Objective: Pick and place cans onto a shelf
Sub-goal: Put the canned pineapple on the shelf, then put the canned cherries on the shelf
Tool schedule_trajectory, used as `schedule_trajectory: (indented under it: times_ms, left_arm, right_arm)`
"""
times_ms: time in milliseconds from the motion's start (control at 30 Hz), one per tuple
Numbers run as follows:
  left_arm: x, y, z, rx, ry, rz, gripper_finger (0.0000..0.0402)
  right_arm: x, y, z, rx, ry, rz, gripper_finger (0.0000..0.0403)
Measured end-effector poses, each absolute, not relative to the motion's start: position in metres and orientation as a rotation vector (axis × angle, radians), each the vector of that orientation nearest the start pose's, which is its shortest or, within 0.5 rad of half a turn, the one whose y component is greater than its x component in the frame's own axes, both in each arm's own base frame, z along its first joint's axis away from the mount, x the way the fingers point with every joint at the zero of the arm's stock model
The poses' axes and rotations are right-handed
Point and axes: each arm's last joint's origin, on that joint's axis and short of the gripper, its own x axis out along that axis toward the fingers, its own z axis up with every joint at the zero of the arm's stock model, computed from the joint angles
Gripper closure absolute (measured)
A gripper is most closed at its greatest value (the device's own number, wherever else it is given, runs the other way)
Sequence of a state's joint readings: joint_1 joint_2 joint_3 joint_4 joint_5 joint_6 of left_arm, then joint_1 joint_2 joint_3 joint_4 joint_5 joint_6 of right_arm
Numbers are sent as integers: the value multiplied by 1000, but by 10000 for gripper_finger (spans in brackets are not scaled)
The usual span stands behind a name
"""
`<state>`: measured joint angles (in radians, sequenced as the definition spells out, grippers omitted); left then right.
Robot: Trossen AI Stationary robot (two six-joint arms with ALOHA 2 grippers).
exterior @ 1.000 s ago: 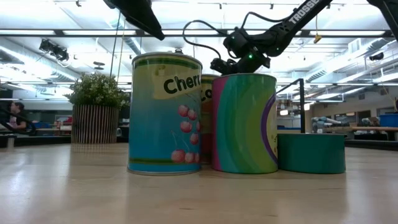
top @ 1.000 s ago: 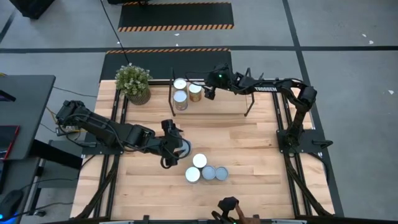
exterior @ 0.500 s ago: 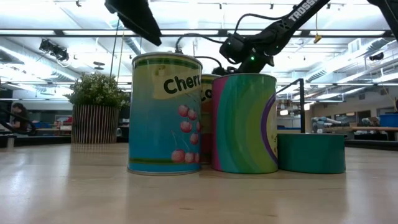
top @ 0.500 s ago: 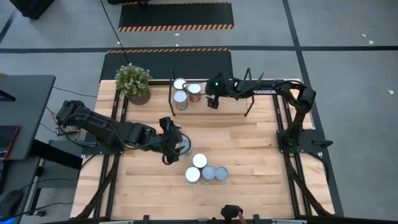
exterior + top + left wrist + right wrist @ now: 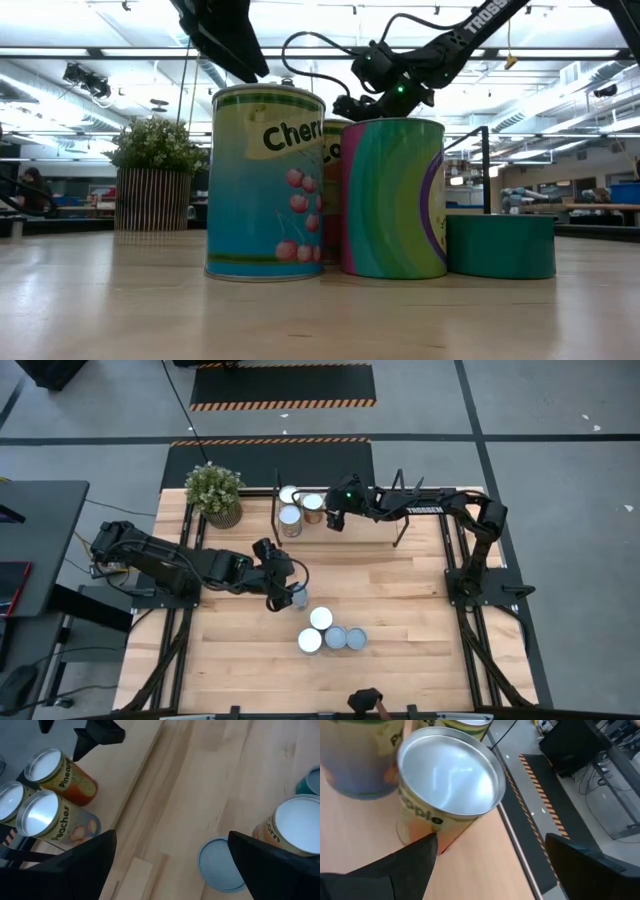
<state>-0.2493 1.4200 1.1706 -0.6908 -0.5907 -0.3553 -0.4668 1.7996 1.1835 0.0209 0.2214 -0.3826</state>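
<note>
The shelf (image 5: 365, 526) stands at the table's far edge and three cans (image 5: 291, 516) rest upright on its left end. My right gripper (image 5: 333, 520) is open just right of the orange-labelled can (image 5: 450, 770), its fingertips short of that can, apart from it. Three tall cans (image 5: 320, 618) and a low teal one (image 5: 500, 245) cluster mid-table near the front. My left gripper (image 5: 288, 592) hovers open over a low blue-grey can (image 5: 220, 870) that stands on the table left of the cluster.
A potted plant (image 5: 215, 492) stands at the far left corner beside the shelf. Bare wood lies right of the cluster and between cluster and shelf. The shelf's right half (image 5: 385, 525) is bare. A dark object (image 5: 365, 702) shows at the near edge.
My left gripper has shifted a little toward the table's far edge and rolled about its own axis, staying open above the low blue-grey can. No can has moved.
</note>
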Motion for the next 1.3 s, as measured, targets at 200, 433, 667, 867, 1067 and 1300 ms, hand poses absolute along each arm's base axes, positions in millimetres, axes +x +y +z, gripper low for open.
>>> schedule_trajectory:
  times_ms: [200, 433, 667, 867, 1067, 1300]
  left_arm:
    - [282, -55, 288, 52, 781, 458, 14]
    - [282, -57, 288, 52, 790, 445, 14]
    - [278, -65, 284, -35, 883, 300, 14]
    - [270, -75, 279, -200, 1014, 155, 14]
    - [271, -102, 272, -130, 975, 153, 14]
    - [273, -122, 258, -61, 950, 244, 14]
  right_arm:
    - [351, -187, 220, -287, 646, -540, 27]
    - [349, -181, 219, -361, 735, -579, 27]
    - [339, -140, 233, -265, 856, -427, 27]
    - [334, -81, 260, -120, 797, -142, 27]
    - [334, -18, 275, -160, 736, 39, 27]
    - [340, 41, 268, -179, 717, 151, 27]
